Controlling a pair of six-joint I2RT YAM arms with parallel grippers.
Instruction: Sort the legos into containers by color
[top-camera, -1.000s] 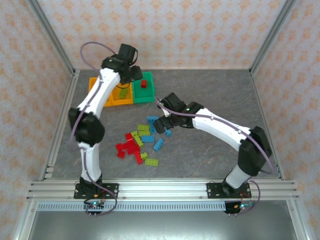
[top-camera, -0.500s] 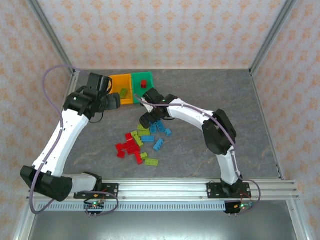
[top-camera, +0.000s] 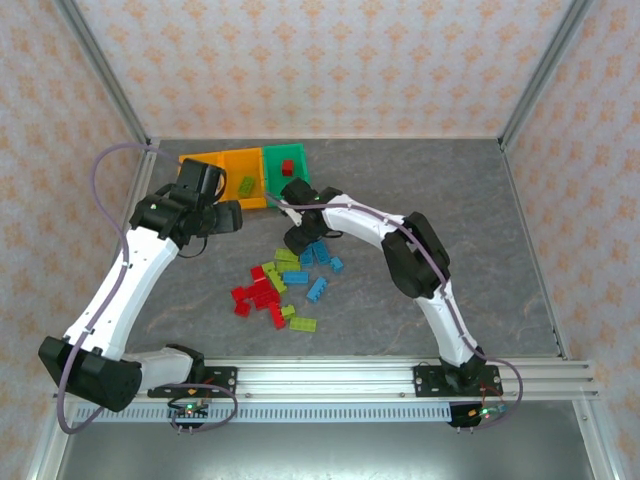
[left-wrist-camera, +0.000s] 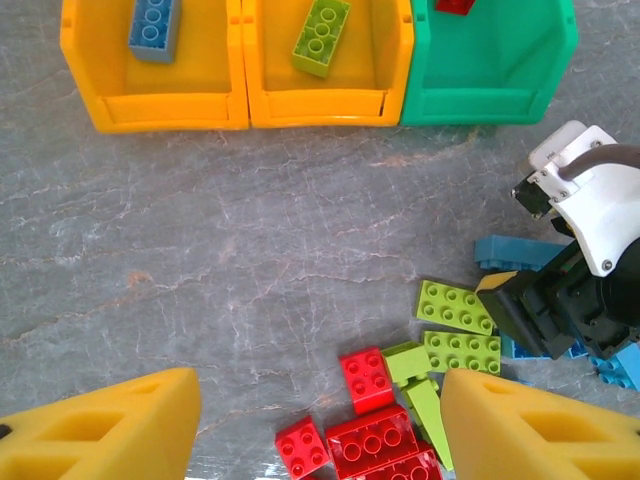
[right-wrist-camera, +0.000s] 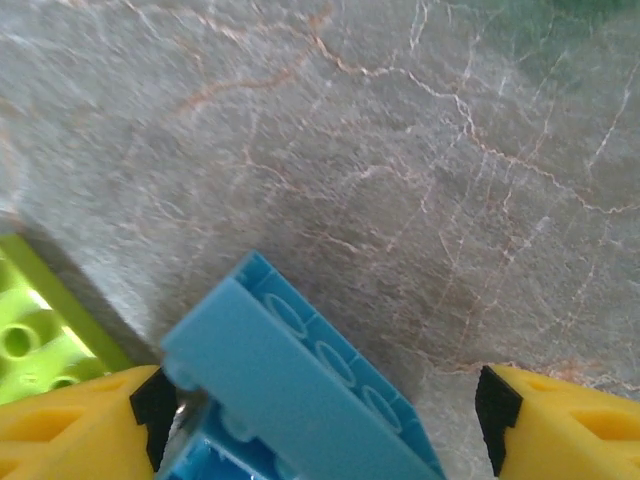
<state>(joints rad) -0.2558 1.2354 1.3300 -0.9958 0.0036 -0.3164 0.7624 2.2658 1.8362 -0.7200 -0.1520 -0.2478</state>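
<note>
Legos (top-camera: 265, 292), studded plastic bricks, litter the veined grey table (top-camera: 500, 220).

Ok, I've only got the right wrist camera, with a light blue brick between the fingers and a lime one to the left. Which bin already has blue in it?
Observer: The left orange-yellow bin holds a blue brick.
Operator: And the green bin?
Observer: The green bin holds a red brick.
Operator: Is the left hand carrying anything?
Observer: No, the left hand is open, nothing between its fingers.
</note>
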